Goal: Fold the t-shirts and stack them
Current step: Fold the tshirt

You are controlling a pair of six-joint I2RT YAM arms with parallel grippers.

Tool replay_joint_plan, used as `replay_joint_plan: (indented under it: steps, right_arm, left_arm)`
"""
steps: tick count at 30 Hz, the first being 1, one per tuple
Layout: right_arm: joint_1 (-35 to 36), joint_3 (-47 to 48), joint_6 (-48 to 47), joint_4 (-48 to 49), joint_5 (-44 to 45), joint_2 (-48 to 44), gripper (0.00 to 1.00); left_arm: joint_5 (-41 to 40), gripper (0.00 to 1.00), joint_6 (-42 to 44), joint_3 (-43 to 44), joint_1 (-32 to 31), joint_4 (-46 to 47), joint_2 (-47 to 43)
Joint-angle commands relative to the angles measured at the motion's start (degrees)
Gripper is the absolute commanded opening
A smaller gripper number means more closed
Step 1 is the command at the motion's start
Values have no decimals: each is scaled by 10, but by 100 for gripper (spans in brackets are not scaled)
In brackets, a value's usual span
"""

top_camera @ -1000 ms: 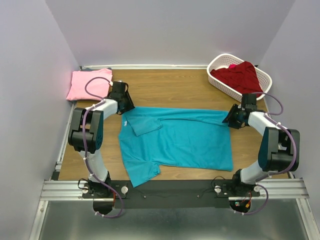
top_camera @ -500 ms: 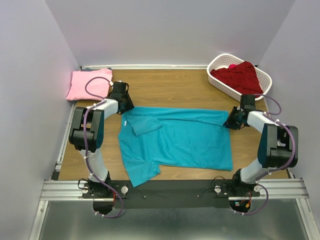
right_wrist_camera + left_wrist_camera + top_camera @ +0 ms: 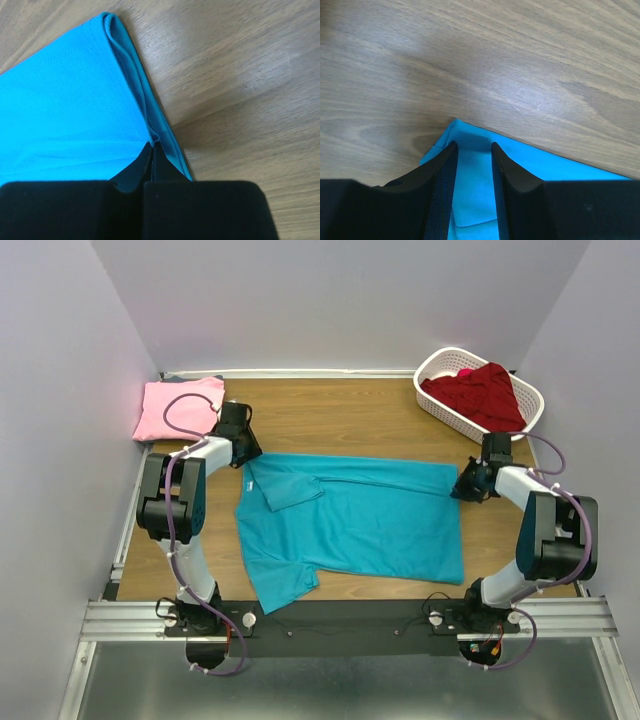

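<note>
A teal t-shirt [image 3: 350, 520] lies spread flat across the middle of the table, one sleeve folded in at its upper left. My left gripper [image 3: 243, 455] is at the shirt's far left corner. In the left wrist view its jaws [image 3: 472, 146] stand open astride that corner, teal cloth [image 3: 474, 185] flat between them. My right gripper [image 3: 462, 488] is at the far right corner, shut on the teal hem [image 3: 65, 100] where its tips [image 3: 152, 146] pinch the doubled edge. A pink t-shirt [image 3: 178, 407] lies folded at the back left. A dark red t-shirt [image 3: 487, 393] lies in the basket.
A white slotted basket [image 3: 428, 368] stands at the back right, close behind the right arm. Grey walls close in the table on three sides. The black base rail [image 3: 340, 615] runs along the near edge, just below the teal shirt's lower hem.
The right gripper's jaws have closed onto the teal shirt's right edge. The left gripper has shifted slightly back and left at the far left corner, jaws still apart.
</note>
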Motion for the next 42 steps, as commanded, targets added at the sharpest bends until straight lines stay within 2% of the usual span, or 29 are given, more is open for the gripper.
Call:
replay_joint_plan:
  steps: [1,3,4,5,6,10,15,16,22,25,28,36,42]
  right_arm:
    - [-8,-11,-6,-13,43,-17,1]
    - [-8,-5,-25,-18,34,-21,4]
    - [-8,-1,-32,-20,23,-23,11]
    - [-5,10,-38,-24,3,-25,22]
    - [-1,15,-49,-26,-1,-30,26]
    - [96,56,-92,-34,42,-43,35]
    - [208,110,-163,-38,100,-25,37]
    - [249,128,-185,-37,106,-20,37]
    - [368,189,-343,-38,73,54,40]
    - [399,221,-370,-38,30,97,40]
    - [446,257,-407,-37,42,130,40]
    - [492,333,-458,-36,61,234,40]
    - [503,357,-477,-34,85,267,40]
  left_arm:
    - [-42,42,12,16,5,-16,16]
    - [-39,42,12,17,5,-17,16]
    - [-37,42,12,17,5,-16,15]
    - [-35,42,12,15,5,-16,14]
    - [-33,42,12,16,4,-14,13]
    - [-31,43,14,15,-1,-13,9]
    - [-34,45,17,13,-2,-14,2]
    - [-36,45,18,12,-2,-15,0]
    - [-38,45,19,14,-2,-17,-2]
    - [-38,45,21,16,-2,-20,-3]
    - [-41,45,21,16,-2,-20,-1]
    - [-45,45,20,20,-2,-28,3]
    - [-45,45,21,22,-2,-30,4]
